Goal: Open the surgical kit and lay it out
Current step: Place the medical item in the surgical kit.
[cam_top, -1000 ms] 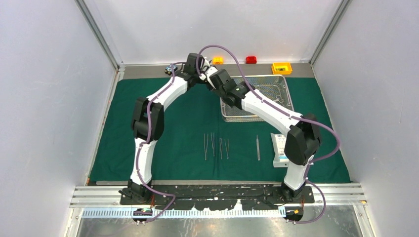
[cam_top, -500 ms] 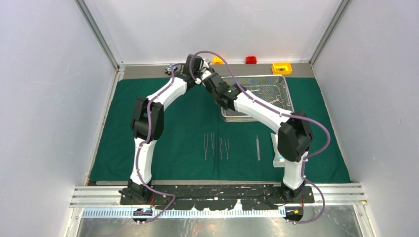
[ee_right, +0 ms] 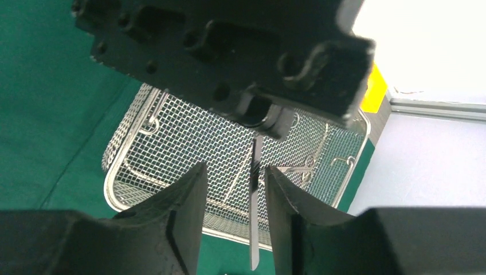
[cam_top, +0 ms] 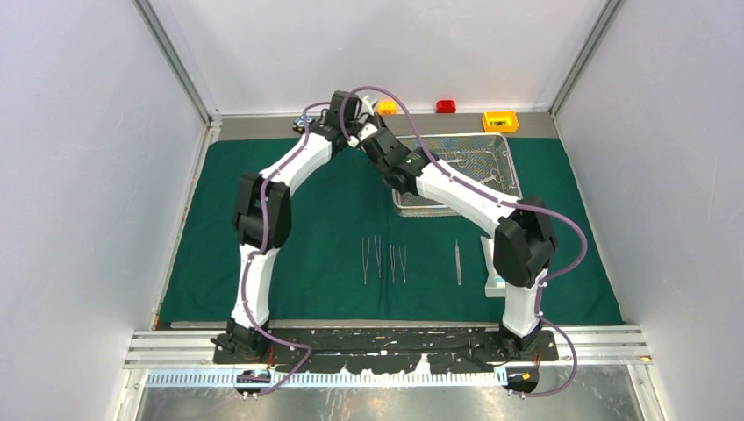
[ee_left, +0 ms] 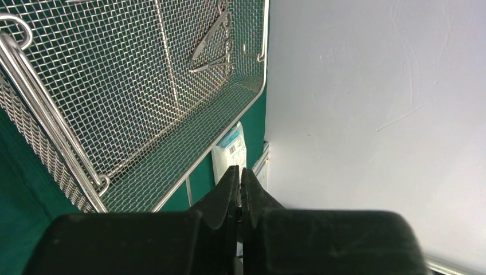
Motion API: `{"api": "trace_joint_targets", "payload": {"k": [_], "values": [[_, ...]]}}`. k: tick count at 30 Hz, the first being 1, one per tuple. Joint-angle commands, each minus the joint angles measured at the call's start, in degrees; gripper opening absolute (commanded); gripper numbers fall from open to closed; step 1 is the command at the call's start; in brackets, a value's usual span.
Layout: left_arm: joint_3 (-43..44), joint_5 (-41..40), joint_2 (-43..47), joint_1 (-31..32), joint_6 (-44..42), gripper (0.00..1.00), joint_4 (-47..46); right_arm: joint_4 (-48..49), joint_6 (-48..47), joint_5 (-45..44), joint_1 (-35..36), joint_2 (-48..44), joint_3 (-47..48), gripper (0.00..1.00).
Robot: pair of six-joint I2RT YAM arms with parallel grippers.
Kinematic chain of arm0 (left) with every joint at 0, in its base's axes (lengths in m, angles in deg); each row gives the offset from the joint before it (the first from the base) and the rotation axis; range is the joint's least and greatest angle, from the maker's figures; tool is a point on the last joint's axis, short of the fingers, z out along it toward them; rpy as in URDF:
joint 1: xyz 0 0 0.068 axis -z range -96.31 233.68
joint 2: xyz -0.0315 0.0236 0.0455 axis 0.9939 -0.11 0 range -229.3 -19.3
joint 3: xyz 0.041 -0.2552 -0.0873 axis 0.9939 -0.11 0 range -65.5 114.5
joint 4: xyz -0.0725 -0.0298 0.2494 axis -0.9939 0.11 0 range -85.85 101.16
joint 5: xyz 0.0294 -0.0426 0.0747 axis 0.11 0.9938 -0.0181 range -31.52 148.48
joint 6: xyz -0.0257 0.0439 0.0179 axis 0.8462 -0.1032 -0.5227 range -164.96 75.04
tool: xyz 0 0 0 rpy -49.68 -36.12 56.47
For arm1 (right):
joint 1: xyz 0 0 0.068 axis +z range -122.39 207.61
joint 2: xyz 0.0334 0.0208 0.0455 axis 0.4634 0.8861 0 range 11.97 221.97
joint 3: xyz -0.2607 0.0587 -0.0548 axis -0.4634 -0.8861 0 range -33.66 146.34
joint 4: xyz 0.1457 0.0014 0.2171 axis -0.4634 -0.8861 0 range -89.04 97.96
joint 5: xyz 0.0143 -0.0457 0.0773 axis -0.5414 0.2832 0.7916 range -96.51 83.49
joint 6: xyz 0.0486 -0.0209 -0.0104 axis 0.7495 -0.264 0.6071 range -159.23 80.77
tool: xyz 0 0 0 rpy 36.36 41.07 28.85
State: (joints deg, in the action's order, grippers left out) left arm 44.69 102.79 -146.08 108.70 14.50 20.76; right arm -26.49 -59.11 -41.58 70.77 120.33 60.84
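Note:
A dark green drape (cam_top: 333, 219) covers the table, with the steel mesh tray (cam_top: 511, 167) at its back right. Four pairs of tweezers (cam_top: 371, 259) (cam_top: 397, 263) and a single slim tool (cam_top: 458, 263) lie in a row at the front. The white pouch (cam_top: 490, 282) shows partly behind the right arm. Both grippers meet above the tray's left end. My left gripper (ee_left: 240, 171) is shut on a slim silver instrument (ee_right: 254, 229), which hangs down between the parted fingers of my right gripper (ee_right: 234, 169) without touching them. Ring-handled forceps (ee_right: 306, 163) lie in the tray (ee_right: 109, 189).
A yellow box (cam_top: 500, 121), a red block (cam_top: 447, 106) and an orange block (cam_top: 387, 107) sit on the grey strip behind the drape. White walls close in on the left, right and back. The arms' bases stand at the near edge.
The right arm shifted slightly beside the left gripper. The left jaws closed on the slim instrument, and the right jaws then opened and let go of it.

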Motion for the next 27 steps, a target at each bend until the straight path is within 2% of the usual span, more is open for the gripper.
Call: {"api": "trace_joint_targets", "payload": {"k": [1, 6, 11, 18, 24, 27], "values": [[3.27, 2.57, -0.52, 0.21, -3.39, 0.0, 0.08, -0.68, 1.96, 3.76, 0.44, -4.53, 0.32, 0.5], [3.93, 2.56, -0.42, 0.21, -7.36, 0.0, 0.92, -1.87, 3.08, 8.06, 0.13, -8.68, -1.09, 0.58], [4.66, 4.78, -0.06, 0.36, -11.95, 0.0, 0.64, -5.97, 5.75, 17.84, -3.28, -14.25, -1.31, 0.58], [1.73, 9.88, 2.96, 2.66, -22.79, 0.0, -1.99, -9.53, 11.03, 38.26, -15.21, -23.06, -3.8, 0.58], [-3.2, 16.05, 3.86, 7.51, -26.65, 0.0, -7.45, -8.73, 14.26, 44.92, -24.34, -26.78, -6.91, 0.58], [-5.45, 16.88, 4.25, 10.55, -31.77, 0.0, -8.34, -8.44, 14.85, 45.78, -27.57, -27.84, -9.12, 0.58]]}}
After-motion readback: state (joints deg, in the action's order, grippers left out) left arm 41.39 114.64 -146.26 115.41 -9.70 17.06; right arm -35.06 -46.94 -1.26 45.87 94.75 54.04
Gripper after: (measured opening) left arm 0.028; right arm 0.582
